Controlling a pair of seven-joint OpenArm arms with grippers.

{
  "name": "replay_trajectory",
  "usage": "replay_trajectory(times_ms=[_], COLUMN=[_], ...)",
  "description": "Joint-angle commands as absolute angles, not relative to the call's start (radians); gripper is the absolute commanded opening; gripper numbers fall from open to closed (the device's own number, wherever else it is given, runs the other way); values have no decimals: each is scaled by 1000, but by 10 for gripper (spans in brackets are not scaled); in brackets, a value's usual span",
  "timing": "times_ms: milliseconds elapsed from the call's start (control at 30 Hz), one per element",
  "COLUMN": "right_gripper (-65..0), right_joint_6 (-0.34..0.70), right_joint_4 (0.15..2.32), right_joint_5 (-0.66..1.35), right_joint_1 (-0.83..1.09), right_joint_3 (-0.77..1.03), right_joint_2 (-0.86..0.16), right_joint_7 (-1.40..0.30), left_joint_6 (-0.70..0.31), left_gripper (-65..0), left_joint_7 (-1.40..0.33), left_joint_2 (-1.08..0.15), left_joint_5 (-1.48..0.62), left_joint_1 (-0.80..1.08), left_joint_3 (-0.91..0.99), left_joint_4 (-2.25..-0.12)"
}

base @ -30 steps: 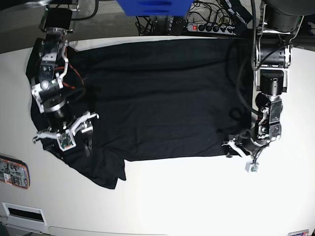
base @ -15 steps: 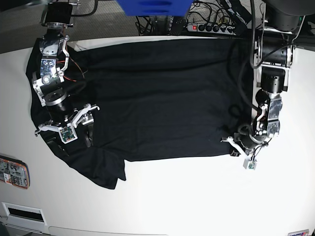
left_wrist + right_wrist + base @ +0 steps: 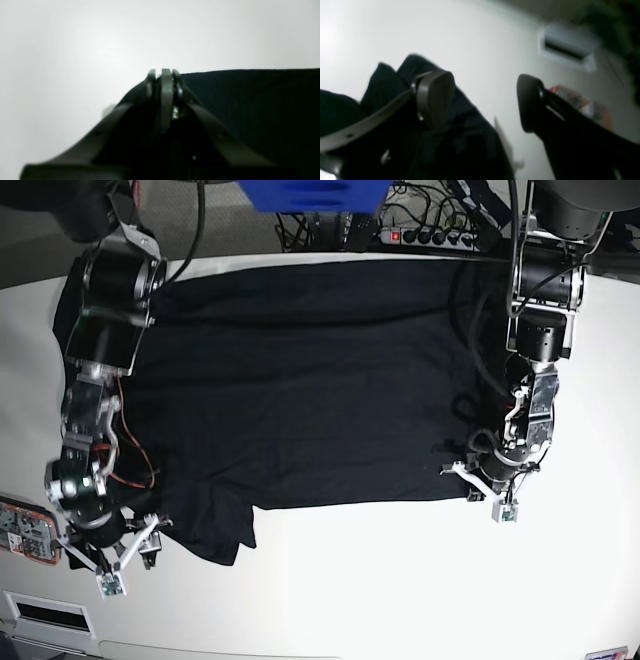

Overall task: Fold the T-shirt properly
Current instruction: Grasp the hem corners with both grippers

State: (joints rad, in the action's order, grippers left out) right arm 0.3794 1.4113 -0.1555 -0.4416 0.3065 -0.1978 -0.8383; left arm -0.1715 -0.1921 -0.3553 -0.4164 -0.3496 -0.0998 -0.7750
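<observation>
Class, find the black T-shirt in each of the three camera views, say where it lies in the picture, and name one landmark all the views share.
Base view: the T-shirt is spread across the upper middle of the picture.
Left wrist view: its edge fills the right side, beside the shut left gripper.
Right wrist view: bunched at lower left, under the open right gripper.
Shared landmark: the white table.

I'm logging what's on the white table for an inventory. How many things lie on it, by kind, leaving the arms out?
Black T-shirt: 1
Orange and white packet at the table's edge: 1
Total: 2
</observation>
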Motion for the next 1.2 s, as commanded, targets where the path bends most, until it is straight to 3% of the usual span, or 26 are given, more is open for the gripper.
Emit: replay_trajectory(times_ms=[0,133,367,533,667,867,1167], right_gripper=[-237,-237,-237,-237,-237,-236,-238], right_joint_6=[377,375,375,364,274,269,266], right_joint_4=[1363,1110,707,371,183,122,120], right_joint_5=[-140,-139,-139,-139,-142,-143,-142], right_joint_1=[-518,-599,-754,-874,-886,-885,-797], right_joint_3=[311,311,305,305,302,283,39], right_joint_2=[-208,-208,-208,-208,-208,-206,-134], right_joint_7=[-800,-788,-608,-386,-202,-88,-124], left_joint_6=[-163,-163,-163,-163,-163,-163,-163], left_gripper=[-650,-650,-650,-650,-650,-650,-650], left_joint_7=[-315,-315,-315,-315,-314,-314,-314], left_joint_2=[-357,-357,-357,-357,-357,-357,-352], left_joint_5=[-389,-389,-389,-389,-389,-389,-389], left_joint_1=[-334,-334,-334,-318,-314,-314,-314], left_joint_3=[-107,-107,-107,-107,-107,-107,-114], left_joint_4=[-760,-760,-760,-760,-760,-760,-760])
